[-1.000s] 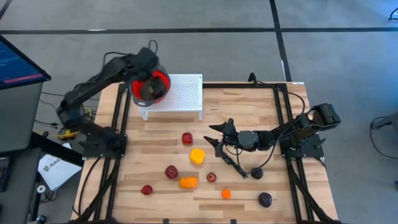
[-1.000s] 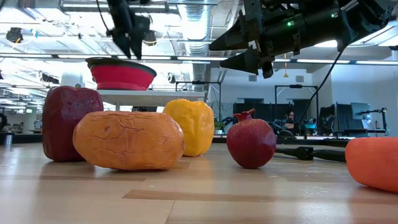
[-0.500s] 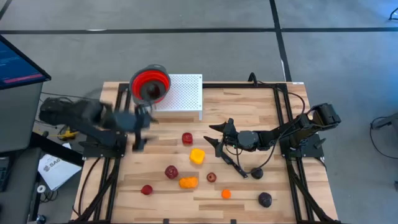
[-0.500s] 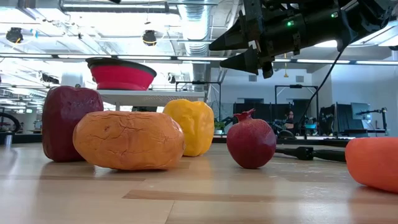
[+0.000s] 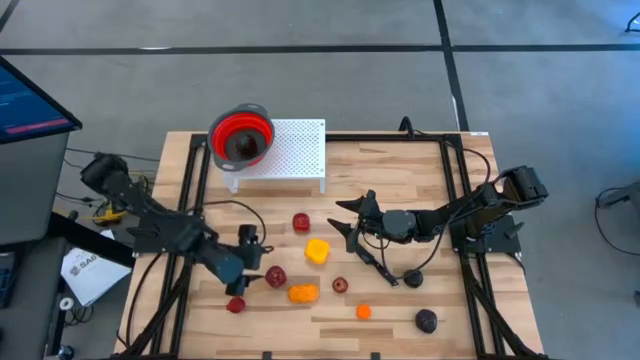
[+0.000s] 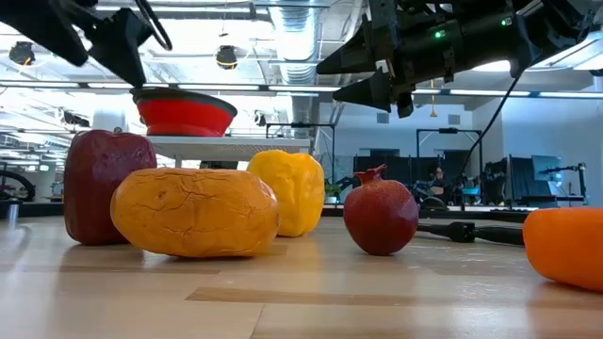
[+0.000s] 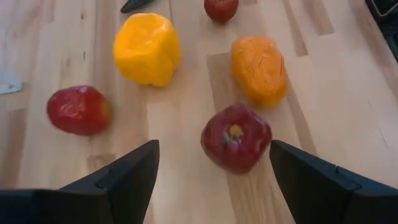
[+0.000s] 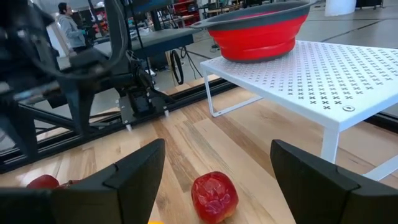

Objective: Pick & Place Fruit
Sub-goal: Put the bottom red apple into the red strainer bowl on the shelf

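the fruit (image 5: 304, 293) is seen scattered across the middle of the desk (image 5: 400, 165), a dark red piece (image 7: 236, 137) lying just ahead of the left end effector (image 5: 252, 260), whose fingers are spread wide and empty. one dark piece (image 5: 243, 146) is seen inside the red colander (image 5: 241, 137) on the white perforated shelf (image 5: 295, 150). the right end effector (image 5: 352, 228) is held wide and empty above the desk near the yellow piece (image 5: 317, 250).

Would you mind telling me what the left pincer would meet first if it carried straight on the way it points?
Probably the dark red fruit, seen between the open left pincer fingers; depth is hard to judge.
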Tool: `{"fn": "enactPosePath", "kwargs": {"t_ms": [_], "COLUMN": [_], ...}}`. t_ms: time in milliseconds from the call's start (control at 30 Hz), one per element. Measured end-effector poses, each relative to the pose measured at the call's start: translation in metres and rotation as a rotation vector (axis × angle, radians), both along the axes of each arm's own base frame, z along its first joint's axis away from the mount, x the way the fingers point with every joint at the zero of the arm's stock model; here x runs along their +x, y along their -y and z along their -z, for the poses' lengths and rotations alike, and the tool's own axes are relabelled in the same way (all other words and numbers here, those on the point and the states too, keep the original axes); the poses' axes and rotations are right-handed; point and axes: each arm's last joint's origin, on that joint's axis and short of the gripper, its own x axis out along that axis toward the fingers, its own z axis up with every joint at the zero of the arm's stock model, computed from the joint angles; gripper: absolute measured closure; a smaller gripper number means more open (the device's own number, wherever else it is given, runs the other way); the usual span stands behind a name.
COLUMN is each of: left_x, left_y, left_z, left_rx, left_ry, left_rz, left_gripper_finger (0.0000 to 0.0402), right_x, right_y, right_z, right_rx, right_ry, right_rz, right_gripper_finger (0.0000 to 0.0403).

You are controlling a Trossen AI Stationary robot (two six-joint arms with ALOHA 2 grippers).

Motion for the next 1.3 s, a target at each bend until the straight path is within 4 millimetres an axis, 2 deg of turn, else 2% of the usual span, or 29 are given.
{"fn": "enactPosePath", "kwargs": {"t_ms": [267,467,700,967,1167,1300], "left_x": [0.02,0.033,0.044,0.039,0.038,0.034], "left_y": [0.0,0.006,0.005,-0.005,-0.006,-0.008], "left_z": [0.036,0.048,0.06,0.073,0.074,0.057], "left_rx": [-0.076,-0.012,-0.037,-0.061,-0.071,-0.105], "left_ry": [-0.129,-0.112,-0.125,-0.144,-0.128,-0.063], "left_rz": [0.049,0.17,0.217,0.207,0.199,0.189], "left_gripper_finger": [0.006,0.0049,0.0054,0.0082,0.011,0.0116], "right_x": [0.0,0.0,0.0,0.0,0.0,0.0], "right_y": [0.0,0.0,-0.001,-0.002,-0.002,-0.002], "right_z": [0.0,0.0,0.0,0.0,0.0,0.0], "right_rx": [0.005,0.006,0.007,0.006,0.006,0.006], "right_ry": [0.005,0.005,0.001,-0.001,-0.001,-0.001], "right_rz": [0.0,0.001,-0.002,-0.005,-0.005,-0.005], "right_gripper_finger": [0.0117,0.0117,0.0117,0.0117,0.0117,0.0117]}}
